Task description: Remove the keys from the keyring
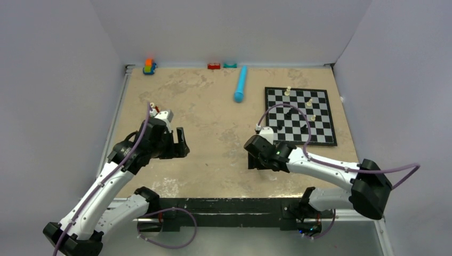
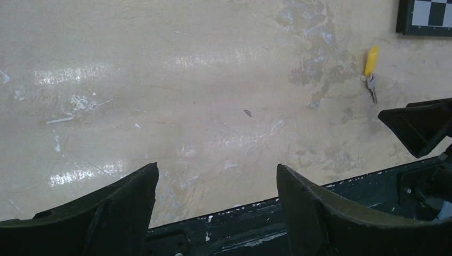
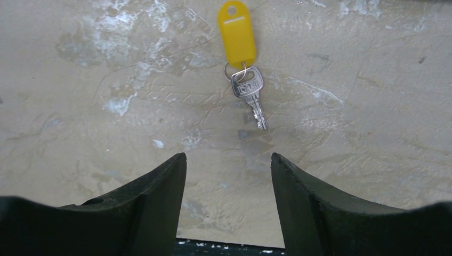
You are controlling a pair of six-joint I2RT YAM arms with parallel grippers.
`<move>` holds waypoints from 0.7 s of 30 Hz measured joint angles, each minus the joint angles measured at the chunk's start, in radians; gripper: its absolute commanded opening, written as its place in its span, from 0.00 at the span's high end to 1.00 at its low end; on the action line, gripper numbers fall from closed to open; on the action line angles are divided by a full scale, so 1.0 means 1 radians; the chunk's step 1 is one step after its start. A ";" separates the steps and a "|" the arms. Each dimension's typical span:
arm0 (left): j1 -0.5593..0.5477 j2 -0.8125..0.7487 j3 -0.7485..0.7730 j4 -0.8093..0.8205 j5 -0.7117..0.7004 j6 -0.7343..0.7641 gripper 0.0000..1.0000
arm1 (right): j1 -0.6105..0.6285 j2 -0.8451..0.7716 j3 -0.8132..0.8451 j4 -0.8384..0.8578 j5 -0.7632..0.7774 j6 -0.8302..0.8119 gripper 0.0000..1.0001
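A small silver key [image 3: 251, 96] hangs on a thin metal keyring [image 3: 237, 70] together with a yellow plastic tag [image 3: 236, 33]. All of it lies flat on the beige tabletop, just beyond my right gripper [image 3: 228, 160]. That gripper is open, hovering low with only bare table between its fingers. In the left wrist view the yellow tag [image 2: 371, 60] and key [image 2: 371, 88] lie far off to the right. My left gripper [image 2: 217, 170] is open and holds nothing. In the top view the left gripper [image 1: 184, 144] and right gripper [image 1: 250, 154] face each other across the table's middle. The key is too small to make out there.
A chessboard [image 1: 301, 114] with several pieces lies at the right rear, and its corner [image 2: 426, 16] shows in the left wrist view. A light-blue cylinder [image 1: 241, 84] lies near the back centre. Toy blocks [image 1: 150, 66] and a red block [image 1: 214, 66] sit along the back wall.
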 measured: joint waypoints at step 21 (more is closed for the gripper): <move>-0.005 -0.013 -0.001 0.000 -0.002 0.000 0.19 | -0.061 0.305 0.238 0.020 0.121 -0.042 0.44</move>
